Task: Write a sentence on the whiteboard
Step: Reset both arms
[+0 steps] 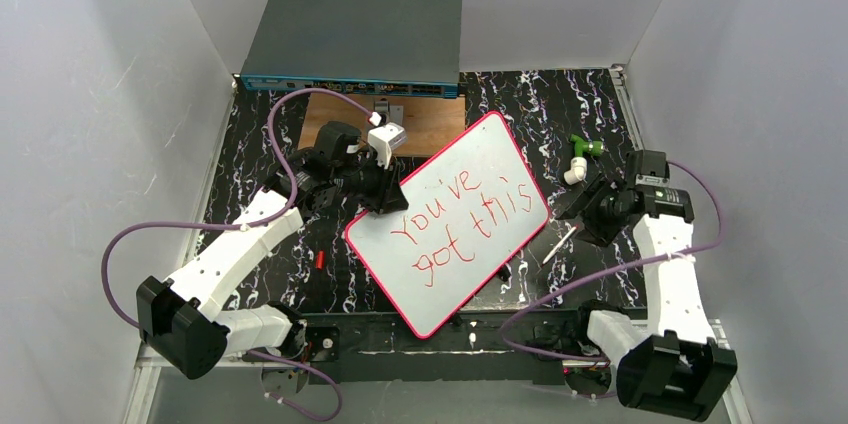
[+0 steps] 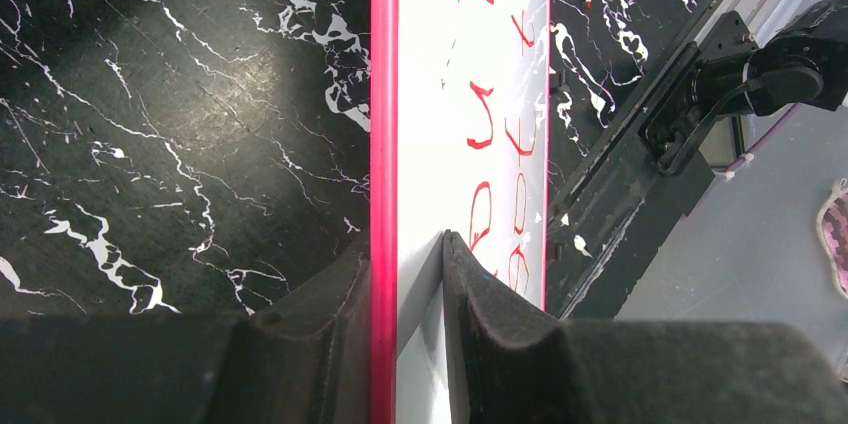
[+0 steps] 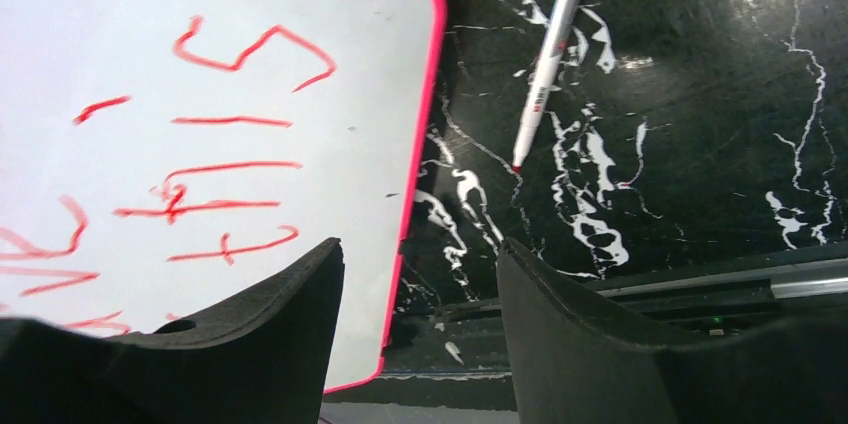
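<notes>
Left wrist: left gripper (image 2: 405,256) astride whiteboard (image 2: 440,94) rim

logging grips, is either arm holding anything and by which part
Left jaws pinch the whiteboard by its pink-rimmed long edge. Right jaws stand open, holding nothing.

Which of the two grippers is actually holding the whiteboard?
The left gripper: it pinches the whiteboard by its pink edge. The right gripper stands open and empty, with the marker lying on the table beyond it.
</notes>
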Available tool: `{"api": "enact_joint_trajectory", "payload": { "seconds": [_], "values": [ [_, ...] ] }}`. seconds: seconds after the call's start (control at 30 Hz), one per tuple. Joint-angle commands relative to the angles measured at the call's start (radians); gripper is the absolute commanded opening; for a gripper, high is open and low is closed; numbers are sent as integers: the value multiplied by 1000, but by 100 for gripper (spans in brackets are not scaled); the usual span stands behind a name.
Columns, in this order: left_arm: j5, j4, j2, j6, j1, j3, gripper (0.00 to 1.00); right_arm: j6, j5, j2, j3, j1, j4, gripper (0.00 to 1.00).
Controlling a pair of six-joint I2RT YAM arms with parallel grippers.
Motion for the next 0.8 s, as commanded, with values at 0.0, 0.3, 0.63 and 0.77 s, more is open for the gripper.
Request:
{"api": "enact_joint_trajectory", "payload": {
  "seconds": [0.0,0.3,0.63,0.77],
  "values": [
    [-128,-8,3,98,-5,24,0,6,-76,-103,83,0,-44,65],
    [-129,-12,0,98,-9,29,0,112,-58,-402,92,-1,109,69],
    [-137,-37,-13,99,-12,36,0,127,-121,-482,222,-1,-48,74],
    [-137,-42,-18,98,-12,40,0,142,-156,-493,288,0,-91,76]
  ]
}}
